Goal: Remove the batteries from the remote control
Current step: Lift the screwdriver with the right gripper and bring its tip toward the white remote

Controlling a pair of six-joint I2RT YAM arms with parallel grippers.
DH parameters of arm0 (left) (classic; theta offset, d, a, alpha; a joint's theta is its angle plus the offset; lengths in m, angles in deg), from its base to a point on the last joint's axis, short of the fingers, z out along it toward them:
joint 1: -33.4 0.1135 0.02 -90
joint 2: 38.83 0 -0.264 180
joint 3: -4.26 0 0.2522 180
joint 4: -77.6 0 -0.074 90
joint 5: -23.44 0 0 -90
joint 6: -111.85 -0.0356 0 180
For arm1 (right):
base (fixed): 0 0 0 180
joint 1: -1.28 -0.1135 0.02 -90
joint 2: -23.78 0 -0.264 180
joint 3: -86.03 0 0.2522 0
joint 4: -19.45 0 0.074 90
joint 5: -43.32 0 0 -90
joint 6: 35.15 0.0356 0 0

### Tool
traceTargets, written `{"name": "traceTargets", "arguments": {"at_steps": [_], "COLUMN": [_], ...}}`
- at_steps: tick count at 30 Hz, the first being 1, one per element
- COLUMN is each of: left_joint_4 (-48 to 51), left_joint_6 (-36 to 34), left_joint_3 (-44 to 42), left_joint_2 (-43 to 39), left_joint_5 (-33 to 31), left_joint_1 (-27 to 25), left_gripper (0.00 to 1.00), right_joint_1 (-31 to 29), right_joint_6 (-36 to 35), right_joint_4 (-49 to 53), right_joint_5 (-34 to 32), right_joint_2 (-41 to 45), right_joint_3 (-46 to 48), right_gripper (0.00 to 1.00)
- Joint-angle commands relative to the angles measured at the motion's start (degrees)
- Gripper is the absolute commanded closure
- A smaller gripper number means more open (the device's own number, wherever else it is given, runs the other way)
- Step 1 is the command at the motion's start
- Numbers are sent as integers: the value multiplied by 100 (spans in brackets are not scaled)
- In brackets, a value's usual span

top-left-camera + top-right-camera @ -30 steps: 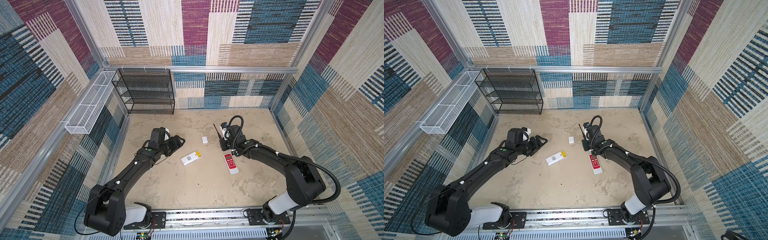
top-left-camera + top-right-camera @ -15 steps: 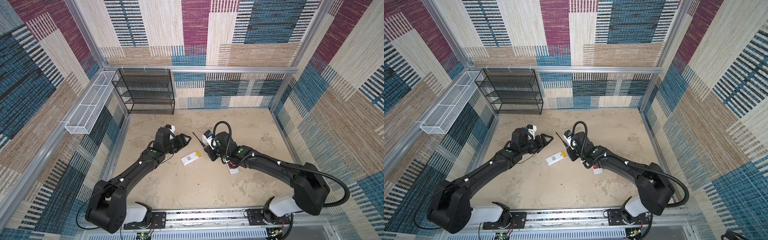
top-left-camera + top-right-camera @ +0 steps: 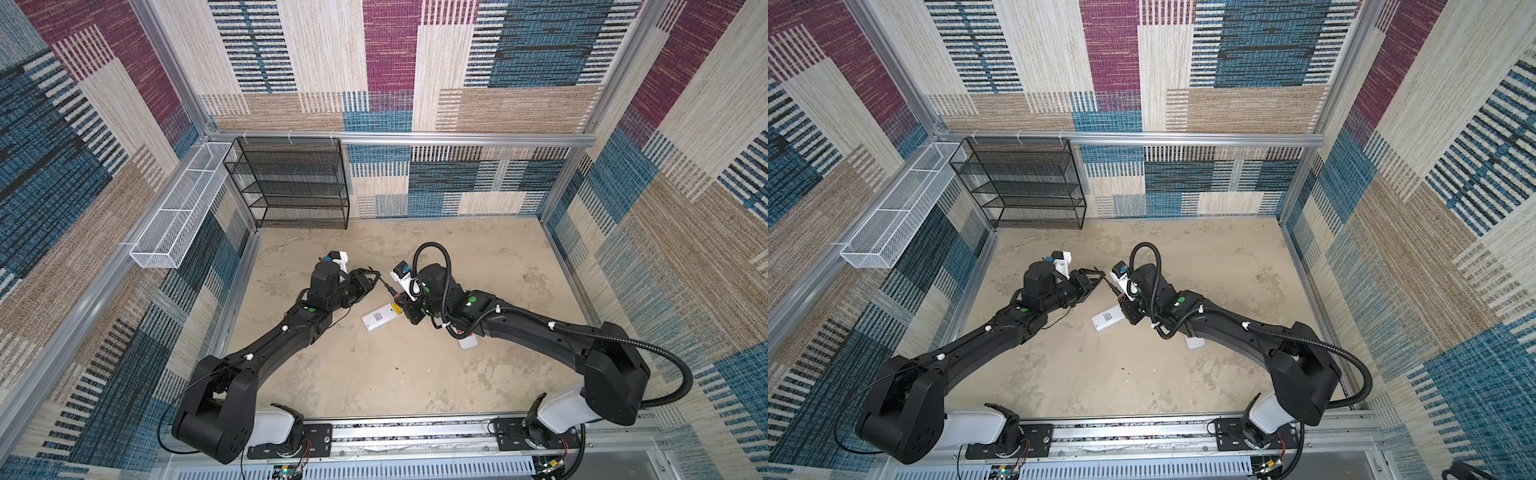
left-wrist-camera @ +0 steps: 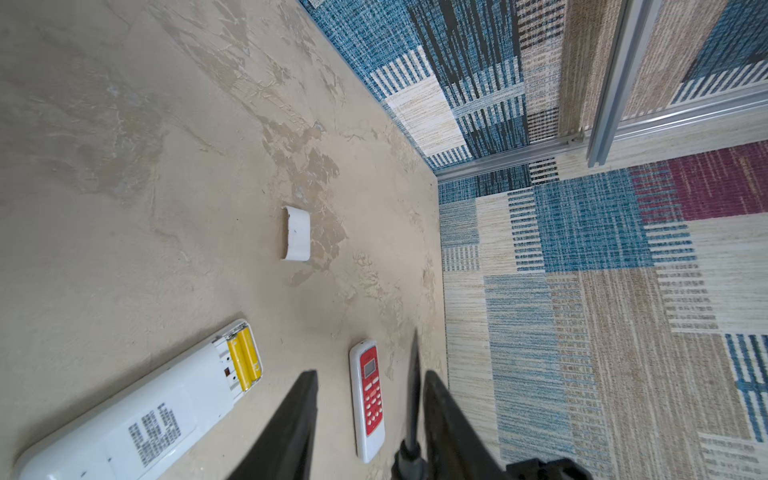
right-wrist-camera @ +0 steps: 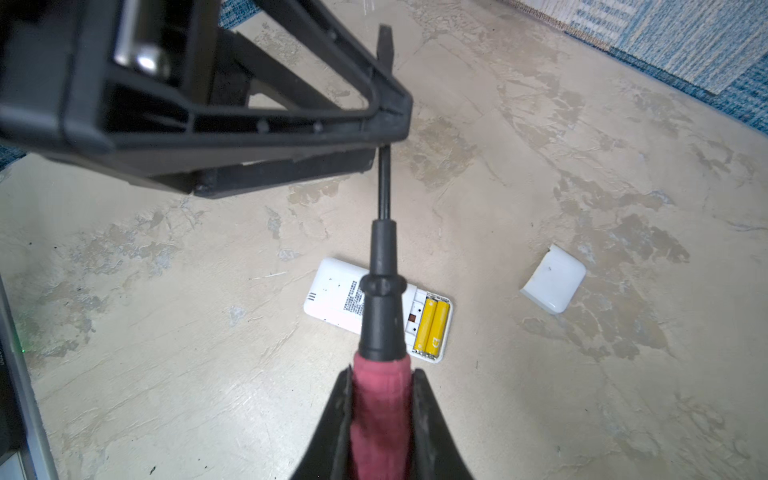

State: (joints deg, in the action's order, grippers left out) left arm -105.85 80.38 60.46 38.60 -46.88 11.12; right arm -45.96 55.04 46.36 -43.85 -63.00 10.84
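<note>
1. The right gripper (image 5: 380, 374) was clenched on the red handle of a screwdriver (image 5: 380, 257) that had a black collar and a thin black shaft. Its jaws pressed the handle from both sides.
2. The left gripper (image 4: 371, 376) had its jaws parted. In the left wrist view the shaft ran between the two black fingers (image 4: 299, 419), close along one and clear of the other. Whether it touched the near one could not be told.
3. In both top views the two grippers met tip to tip over the middle of the beige, mottled tabletop (image 3: 374, 374). The screwdriver was raised off it and reached from one gripper into the other.
4. Two yellow cylindrical batteries (image 5: 432, 326) lay side by side in the open compartment at one end of a long white plastic remote control (image 5: 336, 299). This remote lay on the tabletop with its printed back up, below the screwdriver and touched by neither gripper.
5. A small curved white plastic cover (image 5: 552, 284) lay alone on the tabletop, well apart from that remote's battery end.
6. A second white remote with a red face and white buttons (image 4: 368, 399) lay face up near the first one, not touching it. In a top view the right arm hid all but one white end (image 3: 467, 343).
7. A black wire-mesh shelf rack (image 3: 291, 183) stood against the back wall, and a white mesh basket (image 3: 178, 216) hung on the left wall.
</note>
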Motion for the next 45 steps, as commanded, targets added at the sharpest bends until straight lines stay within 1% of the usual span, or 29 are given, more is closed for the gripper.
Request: {"name": "traceTargets", "arguments": {"at_steps": [1,3,6,9,14,15,16,19,21,24,27,29,31,36,40,45], "left_joint_4": [-354,-426,-551,-768,-1003,-1012,-1017,-1162,-1240,-1334,-1418,-1425,-1434,-1311,-1384,-1732], "left_joint_6": [132,164,242,366,535,577,621,848,1048,1333,1658,1836,2003,2348,2660,3032], "left_joint_3": [-42,-42,-56,-107,-154,-169,-195,-324,-414,-488,-572,-625,-696,-841,-978,-1111], "left_joint_2": [9,48,118,205,317,317,302,198,97,-48,-241,-368,-503,-816,-911,-784], "left_joint_5": [-79,-38,26,87,211,208,203,88,-3,-58,-126,-166,-197,-219,-183,-46], "left_joint_1": [-4,-4,-4,-4,-2,-4,-4,4,18,55,109,166,238,406,483,532], "left_gripper": [67,70,73,80,100,100,100,100,100,100,100,100,100,100,100,100], "right_joint_1": [-18,-17,-28,-29,-39,-35,-37,-37,-28,-30,-16,16,115,479,567,567], "right_joint_6": [30,25,8,-9,-10,-8,-1,12,18,34,-33,-124,-197,-451,-690,-957], "right_joint_4": [-49,-34,-31,-23,-5,-20,-43,-220,-415,-688,-816,-847,-898,-1138,-1149,-715], "right_joint_5": [175,226,279,313,247,210,158,139,219,330,387,516,816,1648,2010,2508], "right_joint_2": [3,3,-14,-47,-117,-115,-125,-103,-52,49,148,215,293,582,698,543], "right_joint_3": [-53,-62,-79,-127,-229,-237,-231,-187,-131,-51,-27,-27,5,228,261,-45], "right_gripper": [100,100,100,100,100,100,98,84,67,48,37,33,31,31,37,43]}}
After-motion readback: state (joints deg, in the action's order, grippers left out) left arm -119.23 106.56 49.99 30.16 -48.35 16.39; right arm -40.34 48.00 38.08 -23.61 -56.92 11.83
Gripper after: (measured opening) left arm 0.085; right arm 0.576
